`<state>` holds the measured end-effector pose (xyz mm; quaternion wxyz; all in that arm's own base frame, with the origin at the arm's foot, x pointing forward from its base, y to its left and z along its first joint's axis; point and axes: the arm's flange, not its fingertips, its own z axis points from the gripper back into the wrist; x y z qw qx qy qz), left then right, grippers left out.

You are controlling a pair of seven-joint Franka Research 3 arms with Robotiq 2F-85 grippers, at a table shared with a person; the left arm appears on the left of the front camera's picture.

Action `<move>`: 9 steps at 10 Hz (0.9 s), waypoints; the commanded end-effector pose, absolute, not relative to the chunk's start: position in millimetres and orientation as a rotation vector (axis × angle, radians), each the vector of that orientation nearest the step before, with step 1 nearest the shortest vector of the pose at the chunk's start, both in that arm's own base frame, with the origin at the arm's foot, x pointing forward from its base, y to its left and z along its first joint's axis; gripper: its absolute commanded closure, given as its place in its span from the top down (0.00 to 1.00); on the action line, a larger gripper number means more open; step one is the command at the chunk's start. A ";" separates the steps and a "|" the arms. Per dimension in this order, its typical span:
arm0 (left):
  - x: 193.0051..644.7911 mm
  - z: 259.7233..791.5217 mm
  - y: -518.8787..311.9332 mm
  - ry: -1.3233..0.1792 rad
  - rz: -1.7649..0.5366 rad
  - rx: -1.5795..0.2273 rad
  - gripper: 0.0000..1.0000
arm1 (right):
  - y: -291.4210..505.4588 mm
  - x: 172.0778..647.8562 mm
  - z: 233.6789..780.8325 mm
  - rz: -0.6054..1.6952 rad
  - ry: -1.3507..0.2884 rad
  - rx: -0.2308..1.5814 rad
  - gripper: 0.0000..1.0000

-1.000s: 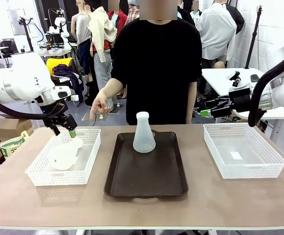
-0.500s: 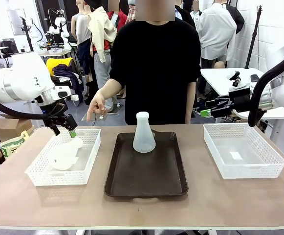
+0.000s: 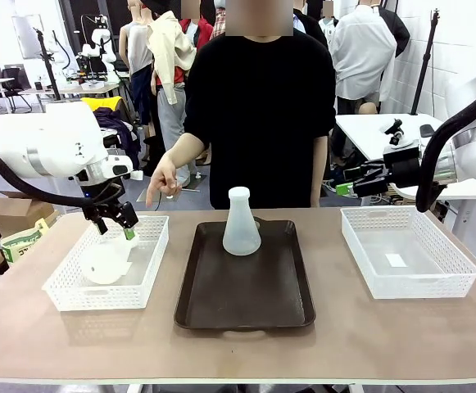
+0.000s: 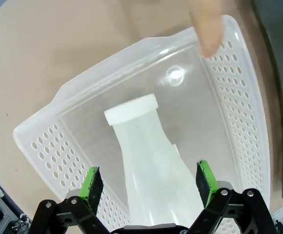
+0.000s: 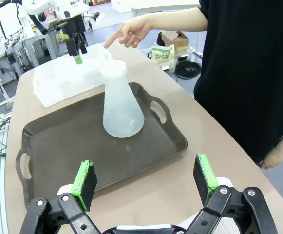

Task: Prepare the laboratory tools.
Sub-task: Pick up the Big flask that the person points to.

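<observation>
2 frosted-wht conical flasks: upright flask (image 3: 242, 228) on tray (image 3: 246, 295), lying flask (image 3: 106, 260) in basket (image 3: 152, 268).

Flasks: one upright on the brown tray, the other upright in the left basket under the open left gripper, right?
No. The left wrist view shows the basket flask lying on its side under the open left gripper; the tray flask is upright.

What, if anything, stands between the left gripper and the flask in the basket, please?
Nothing visible: the open left gripper hangs above the flask. The person's finger points over the basket rim, off to one side.
</observation>
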<state>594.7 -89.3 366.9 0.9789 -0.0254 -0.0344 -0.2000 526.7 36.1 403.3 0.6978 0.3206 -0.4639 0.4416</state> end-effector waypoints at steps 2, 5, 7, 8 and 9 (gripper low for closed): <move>613.6 358.9 -91.0 -0.058 -0.360 -0.020 1.00 | 36.0 526.0 403.9 0.985 -1.025 0.710 1.00; 618.6 347.9 -89.3 -0.069 -0.357 -0.025 1.00 | 36.0 526.0 403.9 0.985 -1.025 0.710 1.00; 623.0 341.6 -91.2 -0.060 -0.352 -0.034 1.00 | 36.0 526.0 403.9 0.985 -1.025 0.710 1.00; 624.6 339.3 -91.7 -0.059 -0.347 -0.037 1.00 | 36.0 526.0 403.9 0.985 -1.025 0.710 1.00; 625.5 337.5 -93.5 -0.060 -0.344 -0.042 1.00 | 36.0 526.0 403.9 0.985 -1.025 0.710 1.00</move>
